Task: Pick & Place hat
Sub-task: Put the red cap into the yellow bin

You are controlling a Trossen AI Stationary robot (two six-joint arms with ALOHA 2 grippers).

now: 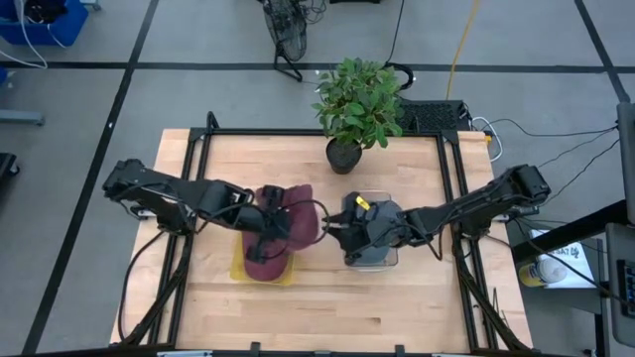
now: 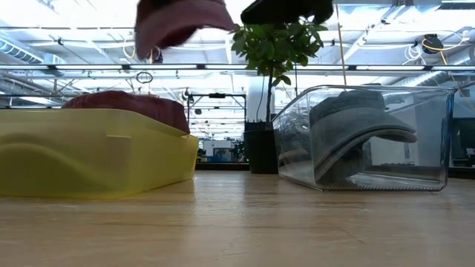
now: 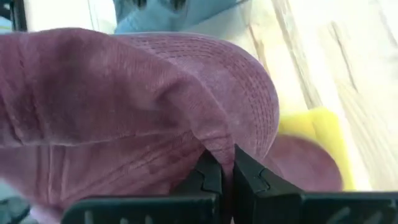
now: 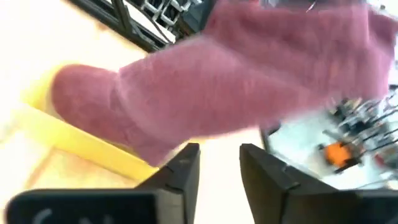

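A maroon hat (image 1: 301,213) is in the air over the table's middle, seen at the top of the low view as the hat (image 2: 182,22). My left gripper (image 1: 268,224) is shut on it, just above the yellow bin (image 1: 240,266), where a second maroon hat (image 1: 265,264) lies. My right gripper (image 1: 335,224) is open, level with the raised hat's right side and apart from it; in its wrist view the open gripper (image 4: 219,163) faces the hat (image 4: 267,81). A grey hat (image 2: 356,126) lies in the clear bin (image 1: 389,256). My left gripper pinches a fold of the hat's cloth (image 3: 208,140) between its two fingers (image 3: 249,174), beside the stitched brim (image 3: 242,81). It comes from the table's left, pointing steeply down. The hat is lifted clear of the bin and the table, spreading out beyond the fingers.
A potted plant (image 1: 355,109) stands at the table's far edge, behind the clear bin. The yellow bin (image 2: 96,156) and the clear bin (image 2: 438,133) sit side by side with bare wood (image 1: 417,297) toward the near edge. The black frame rails (image 1: 451,169) run along the table's sides.
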